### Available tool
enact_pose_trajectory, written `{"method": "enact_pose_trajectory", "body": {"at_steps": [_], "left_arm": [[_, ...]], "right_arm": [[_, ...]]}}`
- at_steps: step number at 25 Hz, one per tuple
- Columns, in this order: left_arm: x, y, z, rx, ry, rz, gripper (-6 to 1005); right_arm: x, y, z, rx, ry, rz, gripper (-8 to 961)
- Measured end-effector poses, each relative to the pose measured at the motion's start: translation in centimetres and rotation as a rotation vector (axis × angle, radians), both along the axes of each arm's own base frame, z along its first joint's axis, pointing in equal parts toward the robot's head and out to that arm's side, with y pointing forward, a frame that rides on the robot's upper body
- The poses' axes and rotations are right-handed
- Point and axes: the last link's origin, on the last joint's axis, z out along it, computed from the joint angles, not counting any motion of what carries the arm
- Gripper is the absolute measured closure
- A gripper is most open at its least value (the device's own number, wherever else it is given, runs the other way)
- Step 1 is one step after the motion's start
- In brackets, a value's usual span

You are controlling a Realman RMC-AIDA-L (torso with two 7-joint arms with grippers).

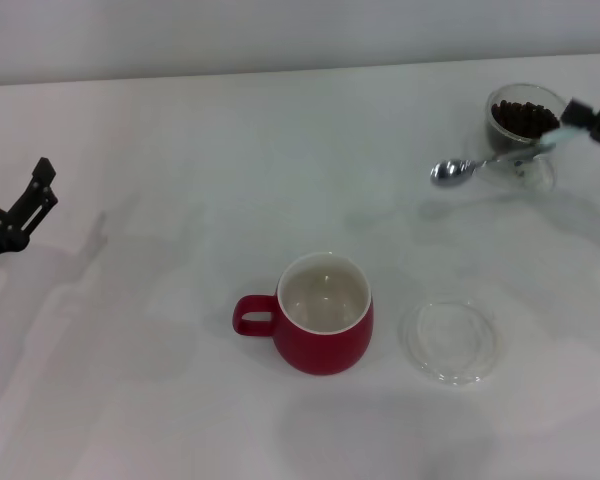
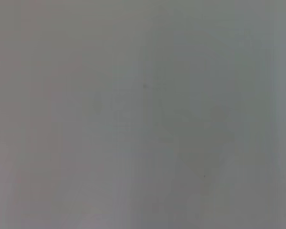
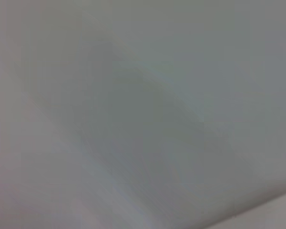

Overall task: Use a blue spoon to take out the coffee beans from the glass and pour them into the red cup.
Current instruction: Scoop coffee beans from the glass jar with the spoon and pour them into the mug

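At three o'clock of the head view, the right tool [image 1: 592,122] is clamped on the pale-blue handle of the small metal-bowled blue spoon [image 1: 492,160]; its shiny bowl hangs beside the small clear glass cup [image 1: 525,125] on the nine o'clock side, seemingly empty. The dark brown coffee beans [image 1: 521,117] fill that glass. The left tool [image 1: 30,205] sits idle at nine o'clock, fingers apart. The glossy red mug [image 1: 325,325] stands near centre, its cream inside bare. A flat clear glass dish [image 1: 450,340] lies just beside it at three o'clock. The surface [image 1: 180,180] is white.
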Motion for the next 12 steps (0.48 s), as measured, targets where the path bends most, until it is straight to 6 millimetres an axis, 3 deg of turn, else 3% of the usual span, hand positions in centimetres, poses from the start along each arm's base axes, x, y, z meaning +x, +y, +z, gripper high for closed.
{"method": "enact_pose_trajectory", "body": {"at_steps": [7, 12], "left_arm": [[0.1, -0.4, 0.2, 0.011, -0.009, -0.014, 124], [0.3, -0.5, 0.4, 0.021, -0.016, -0.033, 123]], "right_arm": [[0.8, 2.5, 2.5, 0.090, -0.029, -0.085, 806], [1.6, 3.3, 3.9, 0.130, -0.067, -0.134, 806]]}}
